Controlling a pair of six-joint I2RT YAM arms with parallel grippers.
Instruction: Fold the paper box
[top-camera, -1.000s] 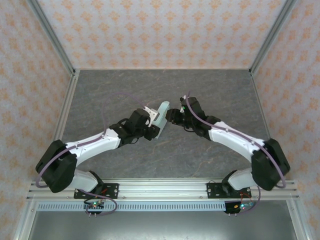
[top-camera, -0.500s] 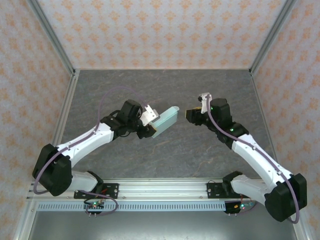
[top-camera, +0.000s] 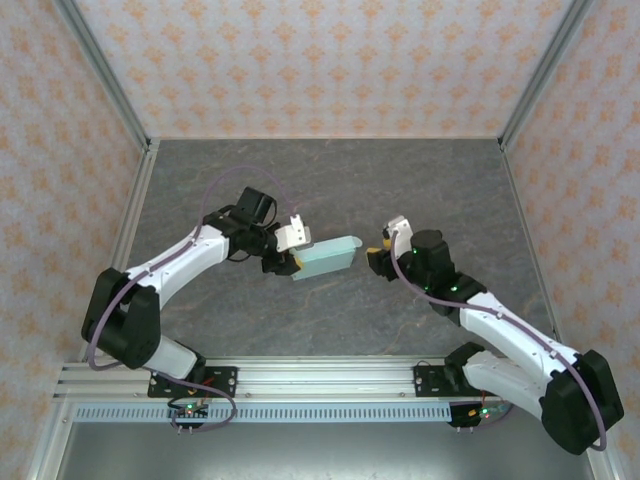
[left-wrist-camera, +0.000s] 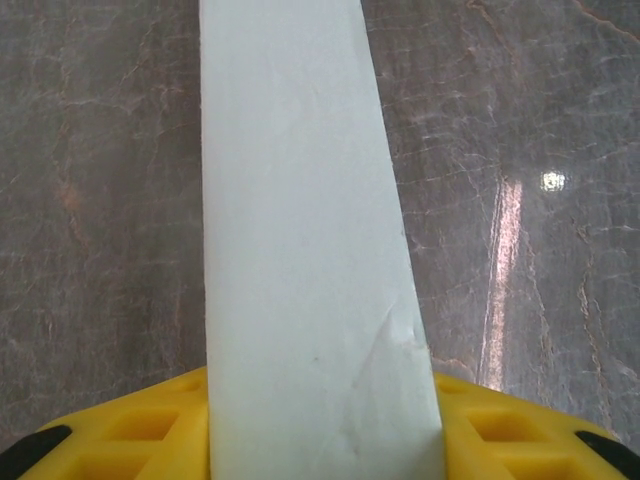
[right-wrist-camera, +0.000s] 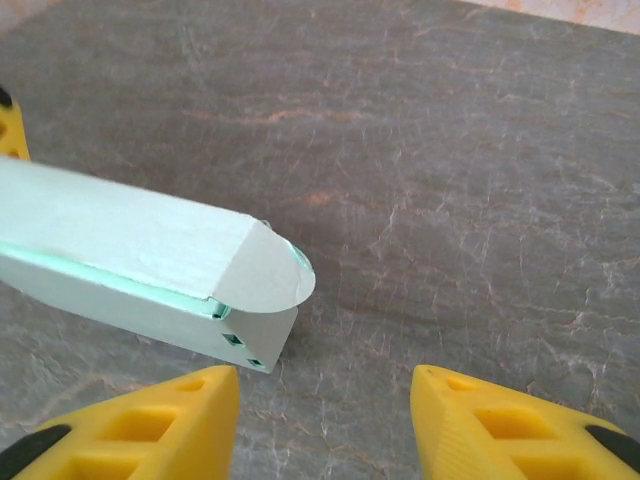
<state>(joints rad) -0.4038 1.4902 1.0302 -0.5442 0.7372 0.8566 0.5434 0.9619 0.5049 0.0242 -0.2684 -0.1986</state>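
Grey marbled table (top-camera: 440, 180), boxed in by orange-patterned walls (top-camera: 330, 60): seen from above, both my arms reach out from the aluminium rail (top-camera: 320, 372) at the near edge and meet close to the middle of the surface. My left gripper (top-camera: 289, 259) is clenched on one short end of the paper box (top-camera: 328, 257), a long, flat, pale mint-green carton that lies roughly level and points to my right. From the left wrist, the paper box (left-wrist-camera: 300, 250) runs straight out from between my yellow fingers (left-wrist-camera: 120, 430) and away over the table, a faint crease on its top face near the grip. My right gripper (top-camera: 377, 257) faces the free end, just beside it but apart from it, jaws spread and holding nothing. From the right wrist, grey table shows between my two yellow fingers (right-wrist-camera: 500, 425). Beyond them the free end of the paper box (right-wrist-camera: 120, 250) comes in from the left, not yet closed, a rounded flap (right-wrist-camera: 268, 272) sticking out past it, with small cut-outs in the panel under it. Whether the underside touches the table I cannot tell. Farther off, the table runs to the back wall between aluminium posts (top-camera: 100, 70).
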